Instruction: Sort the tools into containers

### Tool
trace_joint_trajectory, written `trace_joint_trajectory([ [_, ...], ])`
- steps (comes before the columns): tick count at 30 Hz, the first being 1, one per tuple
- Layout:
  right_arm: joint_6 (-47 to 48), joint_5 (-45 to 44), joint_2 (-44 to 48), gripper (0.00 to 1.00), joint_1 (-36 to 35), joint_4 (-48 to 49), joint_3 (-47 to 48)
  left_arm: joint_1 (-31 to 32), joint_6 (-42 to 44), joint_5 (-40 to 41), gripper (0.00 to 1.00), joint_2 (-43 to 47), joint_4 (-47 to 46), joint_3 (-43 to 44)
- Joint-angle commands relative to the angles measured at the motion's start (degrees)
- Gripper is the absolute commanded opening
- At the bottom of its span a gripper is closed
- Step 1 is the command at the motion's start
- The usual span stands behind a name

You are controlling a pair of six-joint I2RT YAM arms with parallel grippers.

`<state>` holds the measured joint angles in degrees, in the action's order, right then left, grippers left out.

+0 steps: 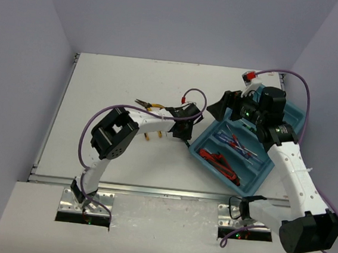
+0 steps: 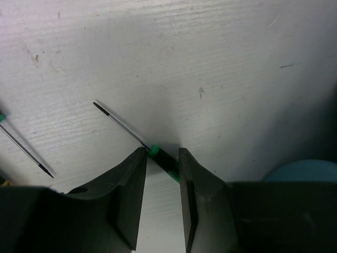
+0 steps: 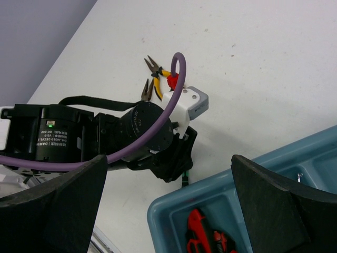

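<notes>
Left tool (image 2: 161,152): narrowly parted, straddling the handle of the black-green screwdriver (image 2: 138,138); no firm clamp evident. Screwdriver location: flat on the surface (image 2: 210,52), right of centre, just beside the near left corner of the tray (image 3: 158,211). Right tool (image 3: 168,158): spread wide, empty, above the tray.

Expect slip or spin on closing, owing to the skewed handle angle across the gap. Guard against striking the tray corner on lifting, given the tight clearance.
</notes>
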<state>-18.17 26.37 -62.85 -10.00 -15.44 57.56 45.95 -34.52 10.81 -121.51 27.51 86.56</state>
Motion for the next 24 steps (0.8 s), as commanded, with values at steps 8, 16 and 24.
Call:
trace_joint_trajectory([
  [8,0.81,1.46,-0.08,0.99,-0.46,2.49,1.62,0.70,-0.49,2.56,0.26,-3.37,2.39,1.94],
  [16,0.54,2.11,-0.14,0.99,-0.46,2.72,1.33,0.59,0.18,5.62,0.00,-3.92,3.46,-0.01],
  [24,-0.81,5.31,-1.04,0.99,-0.42,1.64,2.81,-2.09,1.56,8.35,0.00,4.67,1.85,-5.52],
])
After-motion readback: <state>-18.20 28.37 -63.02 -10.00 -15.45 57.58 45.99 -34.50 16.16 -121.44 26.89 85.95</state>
